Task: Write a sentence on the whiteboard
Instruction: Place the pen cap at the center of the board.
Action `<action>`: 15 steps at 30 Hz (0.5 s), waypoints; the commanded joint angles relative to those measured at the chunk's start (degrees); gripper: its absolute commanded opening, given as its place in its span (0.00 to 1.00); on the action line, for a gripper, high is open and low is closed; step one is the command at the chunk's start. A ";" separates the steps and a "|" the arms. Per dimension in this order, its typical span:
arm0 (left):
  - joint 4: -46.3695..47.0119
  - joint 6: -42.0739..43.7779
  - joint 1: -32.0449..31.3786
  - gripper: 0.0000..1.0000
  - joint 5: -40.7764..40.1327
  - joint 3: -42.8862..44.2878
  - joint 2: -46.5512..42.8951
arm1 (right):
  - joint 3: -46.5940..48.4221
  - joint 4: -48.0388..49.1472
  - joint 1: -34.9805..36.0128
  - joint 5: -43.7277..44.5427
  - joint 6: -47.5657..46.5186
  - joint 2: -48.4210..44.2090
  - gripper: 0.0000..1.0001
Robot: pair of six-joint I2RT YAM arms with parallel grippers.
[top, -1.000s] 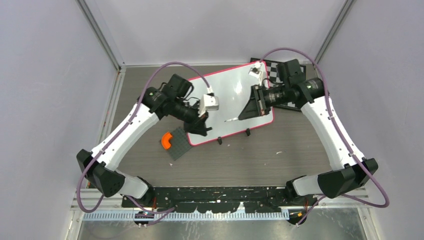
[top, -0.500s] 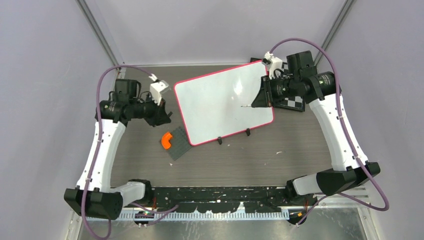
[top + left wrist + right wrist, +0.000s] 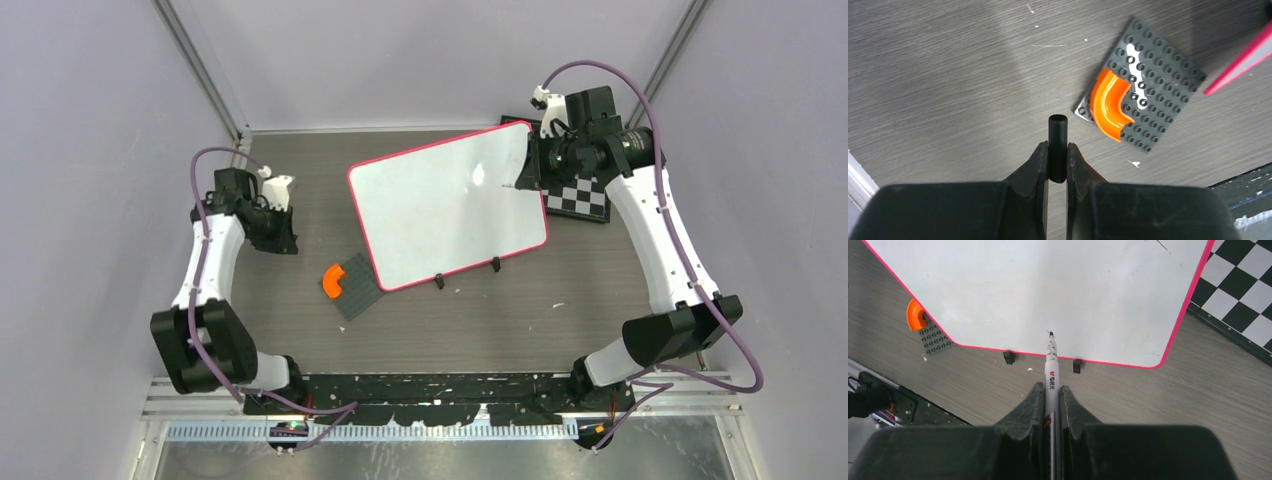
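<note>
**Marker poised at the whiteboard**

The whiteboard (image 3: 430, 215) lay askew on the far middle of the table (image 3: 480, 320), its right edge just beside a chessboard (image 3: 580, 197). The right gripper (image 3: 1050, 390) was clamped on a marker (image 3: 1051, 370), tip over the board by that edge; contact I couldn't tell. Near the table's left edge, the left gripper (image 3: 1057, 147) pinched a black cap (image 3: 1057, 135). A studded plate (image 3: 1158, 105) carrying an orange curve (image 3: 1108, 100) sat at the board's near-left corner

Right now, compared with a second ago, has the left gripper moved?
Yes. The left gripper has swung left. It was over the near-left edge of the whiteboard and now sits clear to the left of it.
</note>
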 commanded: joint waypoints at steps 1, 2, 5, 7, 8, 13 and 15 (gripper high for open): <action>4.08 4.39 1.58 0.00 -0.14 0.29 4.78 | -1.03 6.20 -0.10 -4.72 -0.60 -1.30 0.00; 4.53 4.95 1.60 0.00 0.21 0.30 5.95 | -2.10 7.42 -0.10 -6.56 -0.85 -1.97 0.00; 6.13 4.15 1.64 0.00 0.12 0.85 8.87 | -5.24 12.31 -0.09 -8.36 1.78 -4.65 0.00; 7.03 4.11 1.65 0.00 0.74 1.21 10.40 | -8.26 15.80 -0.13 -7.58 3.59 -6.50 0.00; 7.33 4.26 1.63 0.00 1.16 1.28 11.24 | -9.40 17.35 -0.13 -7.90 2.95 -7.20 0.00; 8.62 3.18 1.65 0.00 -1.05 1.50 16.45 | -5.96 14.04 0.28 -13.09 -2.83 -5.40 0.00; 9.71 2.66 1.64 0.00 -3.03 0.67 17.67 | -2.29 8.83 1.06 -13.22 -6.01 -3.01 0.00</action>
